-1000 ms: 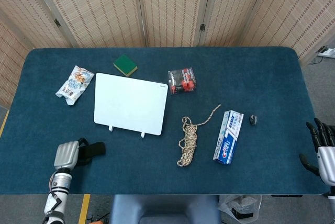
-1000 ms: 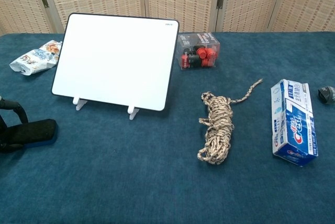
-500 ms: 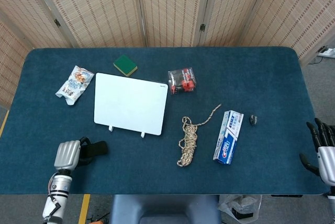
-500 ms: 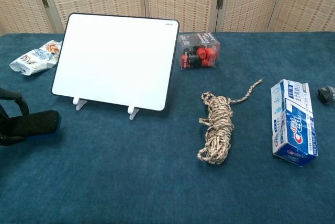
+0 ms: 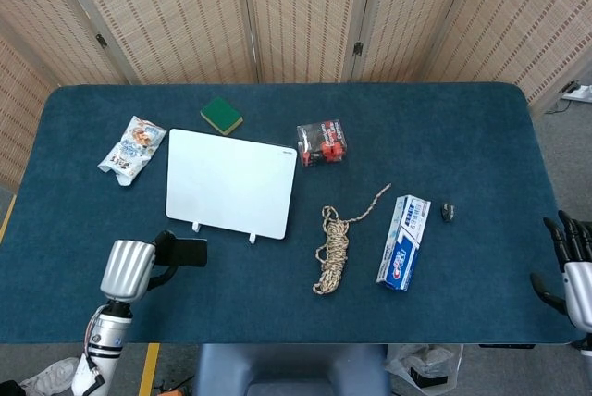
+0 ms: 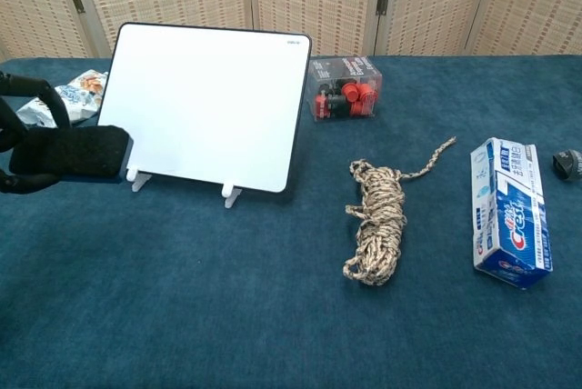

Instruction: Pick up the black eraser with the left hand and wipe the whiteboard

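Note:
My left hand (image 5: 139,265) grips the black eraser (image 5: 188,253) and holds it up off the table, in front of the whiteboard's lower left corner. In the chest view the black eraser (image 6: 75,152) hangs level at the left edge, my left hand's dark fingers (image 6: 20,130) wrapped round its left end. The whiteboard (image 5: 231,182) stands tilted on two small white feet in the left half of the blue table; its face (image 6: 204,104) looks blank white. My right hand (image 5: 570,262) hangs open past the table's right edge, holding nothing.
A snack bag (image 5: 131,149) lies left of the board and a green sponge (image 5: 221,115) behind it. A clear box of red and black pieces (image 5: 322,143), a coiled rope (image 5: 334,247), a toothpaste box (image 5: 404,241) and a small dark object (image 5: 448,212) lie to the right.
My left hand has lifted the eraser off the table and carried it up and to the right, toward the whiteboard's lower left corner. The right hand has stayed still.

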Robot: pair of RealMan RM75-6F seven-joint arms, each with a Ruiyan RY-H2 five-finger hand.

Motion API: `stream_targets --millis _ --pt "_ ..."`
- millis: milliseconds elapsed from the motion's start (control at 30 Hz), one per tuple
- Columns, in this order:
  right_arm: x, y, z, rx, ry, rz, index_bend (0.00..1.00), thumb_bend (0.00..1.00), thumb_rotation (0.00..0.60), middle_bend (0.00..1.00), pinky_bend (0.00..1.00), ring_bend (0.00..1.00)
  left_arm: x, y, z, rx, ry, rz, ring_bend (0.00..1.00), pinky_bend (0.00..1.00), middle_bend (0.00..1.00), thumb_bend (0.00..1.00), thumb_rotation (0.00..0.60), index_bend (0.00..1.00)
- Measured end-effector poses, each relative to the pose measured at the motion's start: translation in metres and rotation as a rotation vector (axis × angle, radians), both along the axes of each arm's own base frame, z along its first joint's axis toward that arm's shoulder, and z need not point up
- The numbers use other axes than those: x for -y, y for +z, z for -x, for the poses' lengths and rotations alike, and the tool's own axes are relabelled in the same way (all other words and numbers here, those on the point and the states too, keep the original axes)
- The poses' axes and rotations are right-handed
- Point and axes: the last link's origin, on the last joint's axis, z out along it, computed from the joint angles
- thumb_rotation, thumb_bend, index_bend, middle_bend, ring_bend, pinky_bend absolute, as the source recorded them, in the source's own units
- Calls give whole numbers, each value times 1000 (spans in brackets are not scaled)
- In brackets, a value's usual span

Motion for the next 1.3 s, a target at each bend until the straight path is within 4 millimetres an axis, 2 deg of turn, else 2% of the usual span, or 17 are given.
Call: stream_targets --millis 133,367,733,1033,1300 --pt "-1 2 1 9 0 2 0 335 600 0 61 0 -14 -9 -3 -21 -69 -35 1000 1000 1000 242 600 536" --pt "-4 6 2 26 0 11 0 335 600 0 61 0 -45 -31 -22 -49 -199 -70 1000 1000 1000 242 600 531" --pt "-3 10 8 39 -25 13 0 334 600 0 61 0 -97 -40 -43 -26 -290 -112 1000 1000 1000 242 600 534" --pt "2 7 10 30 -48 1 0 335 600 0 61 0 -136 -45 -43 -10 -277 -106 1000 1000 1000 242 600 534" --pt "-2 4 6 13 -39 1 0 335 600 0 61 0 -167 -51 -30 -16 -228 -86 1000 1000 1000 242 600 513"
